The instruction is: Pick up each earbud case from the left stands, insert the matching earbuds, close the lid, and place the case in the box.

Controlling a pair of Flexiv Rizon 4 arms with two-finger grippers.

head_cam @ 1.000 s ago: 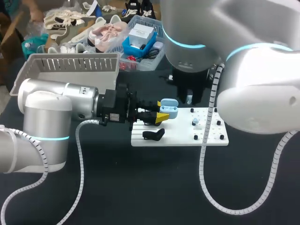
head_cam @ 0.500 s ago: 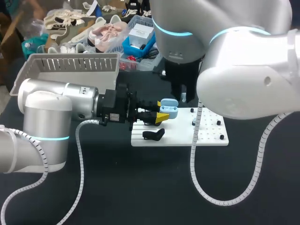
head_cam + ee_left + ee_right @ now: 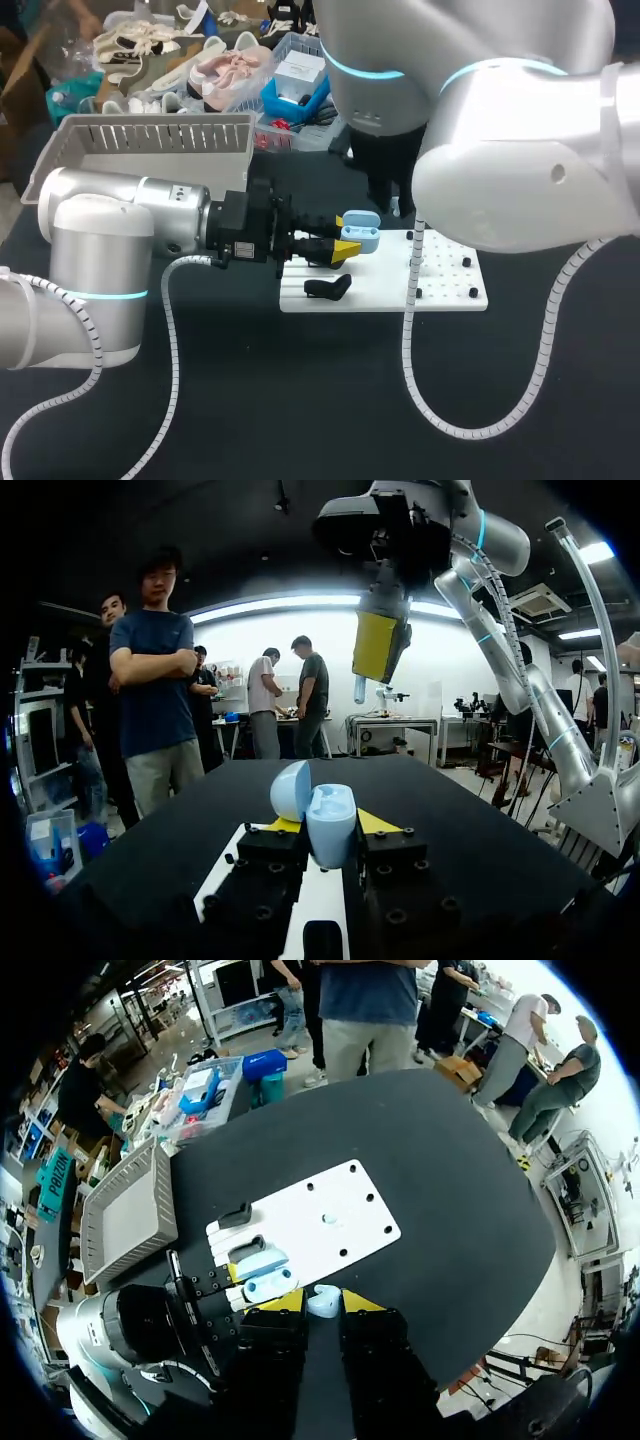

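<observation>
My left gripper [image 3: 345, 246] is shut on a light blue earbud case [image 3: 361, 233], held level over the left end of the white board [image 3: 450, 292]. The case [image 3: 331, 822] sits between the fingers with its lid [image 3: 292, 790] swung open. My right gripper [image 3: 322, 1305] hangs above it, shut on a small pale earbud [image 3: 322, 1301]. From the left wrist view that earbud [image 3: 359, 688] pokes out under the yellow tips of the right gripper [image 3: 378, 650], higher than the case and beyond it. Looking down, the open case [image 3: 264, 1282] lies just left of the earbud.
A black stand [image 3: 328, 288] sits on the board's left part and black pegs [image 3: 466, 263] on its right. Another small pale piece [image 3: 328, 1219] lies mid-board. The grey box [image 3: 150, 140] stands at the back left, with a blue basket [image 3: 300, 85] and clutter behind.
My right arm has swung left over the board, bringing its gripper closer above the open case. The left arm and the case have stayed put.
</observation>
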